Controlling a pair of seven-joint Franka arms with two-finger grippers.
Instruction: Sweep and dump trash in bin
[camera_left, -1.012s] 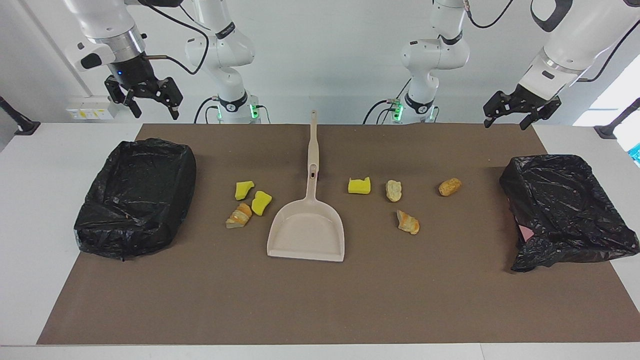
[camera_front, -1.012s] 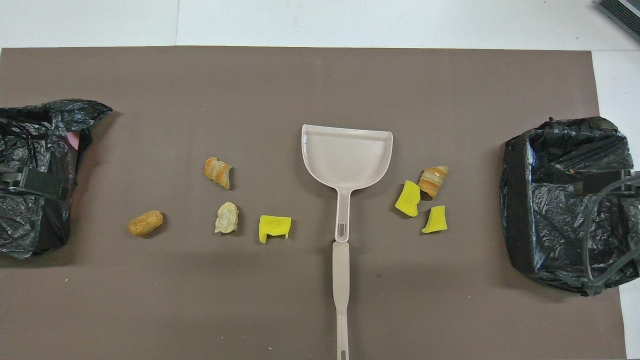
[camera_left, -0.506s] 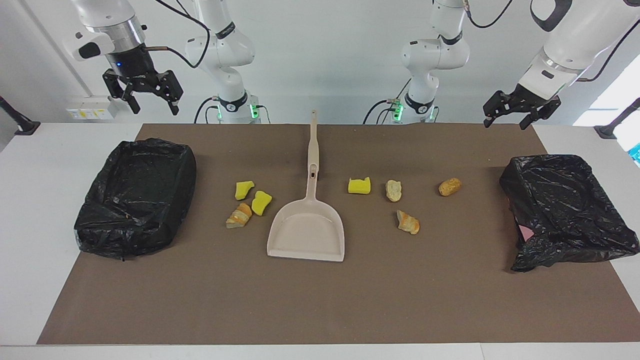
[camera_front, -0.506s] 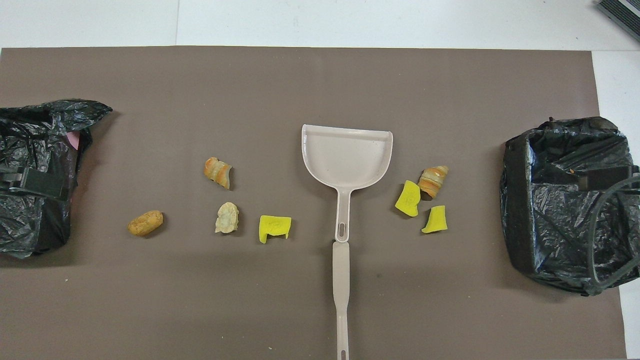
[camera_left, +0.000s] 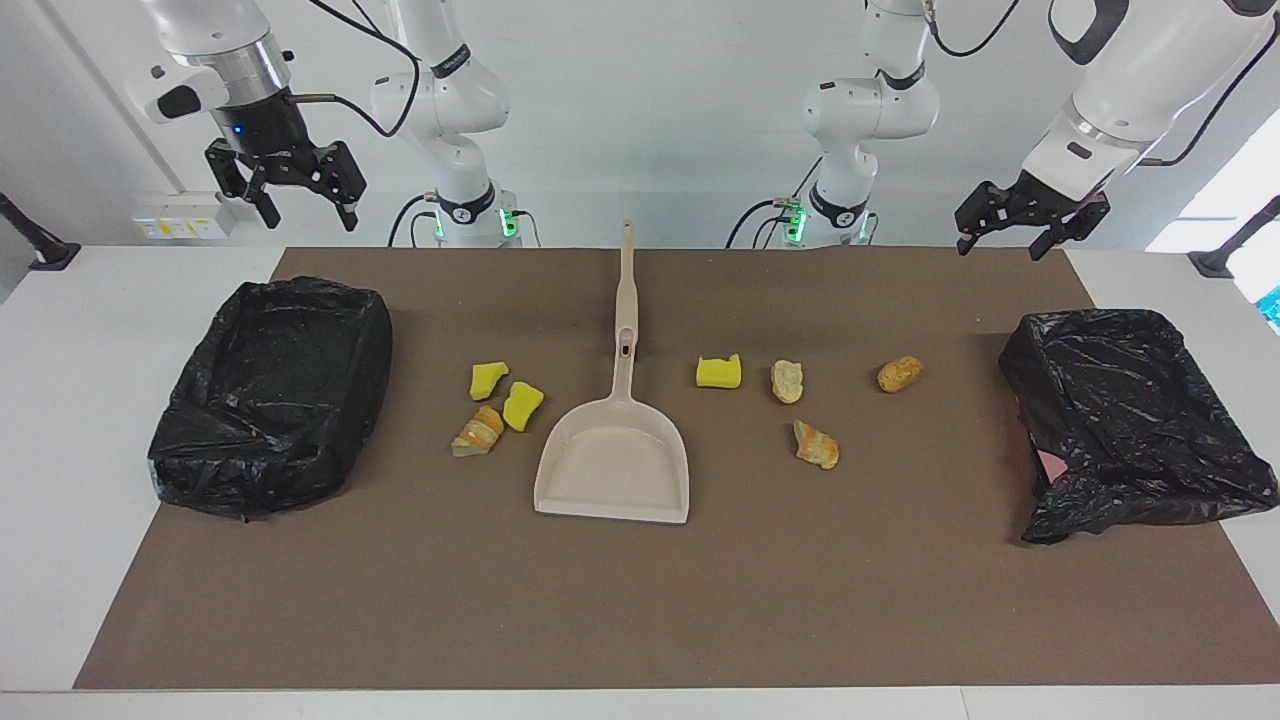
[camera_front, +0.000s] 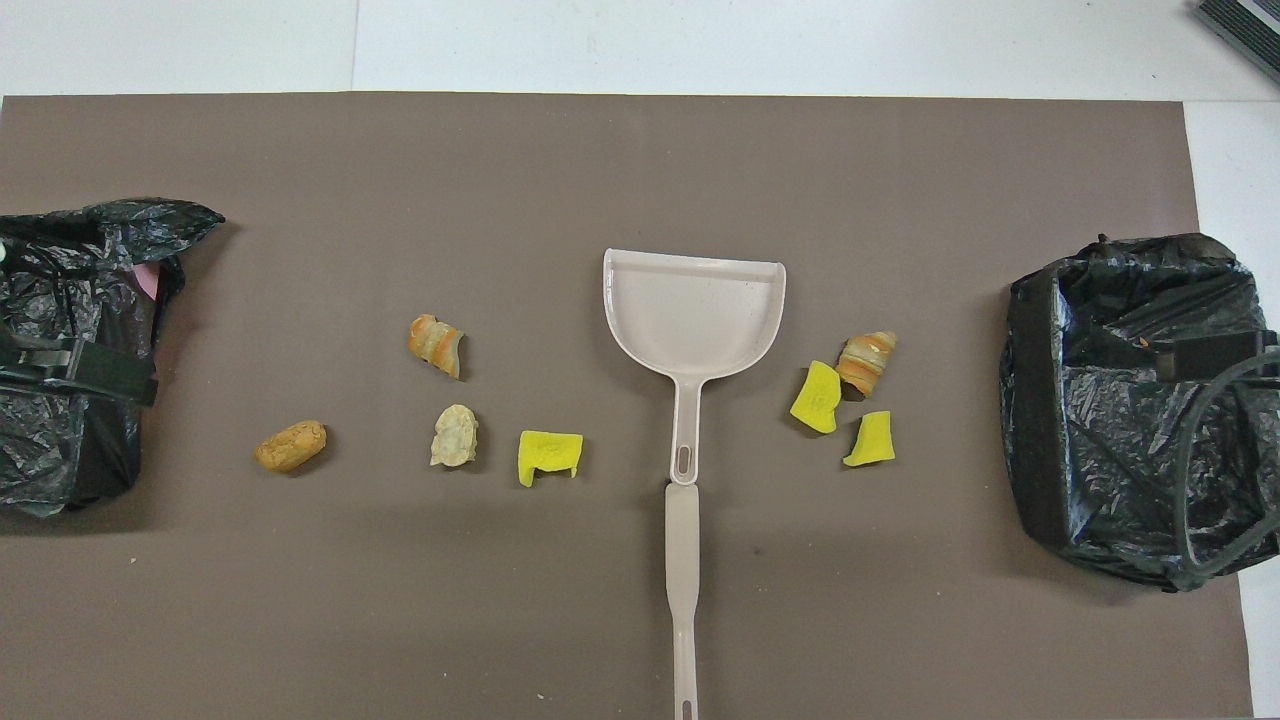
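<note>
Right pincer (camera_left: 298, 198) higher over the table's edge, left pincer (camera_left: 1018, 228) slightly inward.

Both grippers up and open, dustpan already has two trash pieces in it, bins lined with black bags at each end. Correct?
Not quite: the dustpan is empty. All seven trash pieces lie on the brown mat beside it, as the overhead view shows. The rest holds: the left gripper and right gripper are up and open, with the black-bagged bins at each end.

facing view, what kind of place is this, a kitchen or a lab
Most likely a robotics lab, set up for a cleaning test: two white robot arms at a table with a brown mat, a dustpan and staged scraps.
</note>
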